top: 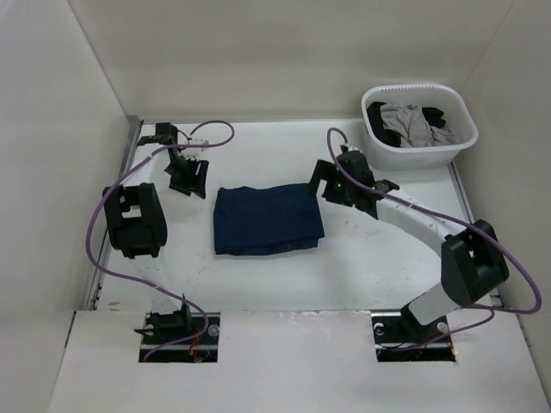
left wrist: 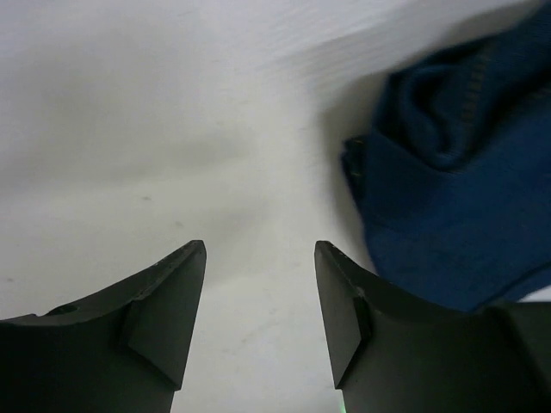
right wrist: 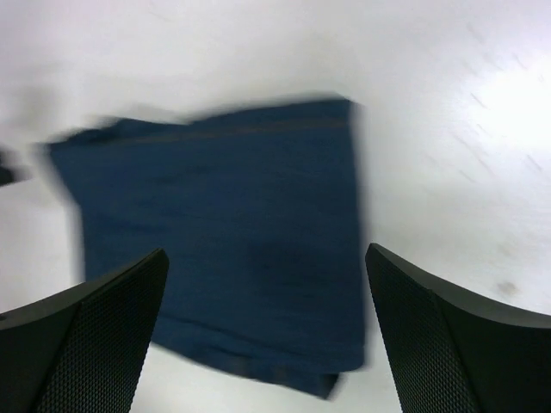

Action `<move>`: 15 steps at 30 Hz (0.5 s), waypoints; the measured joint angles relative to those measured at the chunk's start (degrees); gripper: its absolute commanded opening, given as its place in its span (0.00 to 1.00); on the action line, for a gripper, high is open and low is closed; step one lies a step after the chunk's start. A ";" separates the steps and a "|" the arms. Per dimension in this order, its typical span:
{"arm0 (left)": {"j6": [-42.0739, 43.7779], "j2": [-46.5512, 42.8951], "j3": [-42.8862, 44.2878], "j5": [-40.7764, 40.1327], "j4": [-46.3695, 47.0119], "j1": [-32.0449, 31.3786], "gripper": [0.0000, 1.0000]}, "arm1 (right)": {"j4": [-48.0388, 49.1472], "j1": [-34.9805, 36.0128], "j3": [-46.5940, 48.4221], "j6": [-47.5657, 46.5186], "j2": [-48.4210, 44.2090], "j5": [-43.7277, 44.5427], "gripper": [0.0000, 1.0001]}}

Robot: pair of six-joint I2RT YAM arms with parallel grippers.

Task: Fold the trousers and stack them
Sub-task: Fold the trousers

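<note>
Laundry basket (top: 411, 156), far right corner, holding grey and black garments (top: 411, 123); folded trousers (top: 268, 219) mid-worktop, flanked by left gripper (left wrist: 258, 251) and right gripper (right wrist: 263, 253), both spread apart.

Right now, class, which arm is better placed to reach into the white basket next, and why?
Probably the right. The right gripper hangs open beside the folded trousers, on the side of the basket; the left gripper, also open, sits beyond the trousers.
</note>
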 measured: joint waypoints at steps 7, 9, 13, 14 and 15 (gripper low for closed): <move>-0.94 -3.65 -6.60 1.97 0.96 -7.50 0.50 | 5.29 -0.74 -14.12 3.82 4.55 -4.72 0.84; -1.33 -3.63 -8.48 1.88 1.03 -8.57 0.50 | 9.68 -0.50 -14.97 5.33 4.76 -7.65 0.63; -1.75 -3.58 -10.34 1.64 1.73 -9.38 0.49 | 15.74 -0.37 -20.79 9.16 4.98 -11.67 0.09; -1.77 -3.58 -10.80 1.60 1.92 -9.51 0.49 | 16.92 -0.48 -22.77 10.38 4.55 -12.35 0.03; -1.77 -3.58 -11.34 1.57 2.16 -9.53 0.49 | 17.81 -0.74 -24.61 11.26 3.65 -13.05 0.00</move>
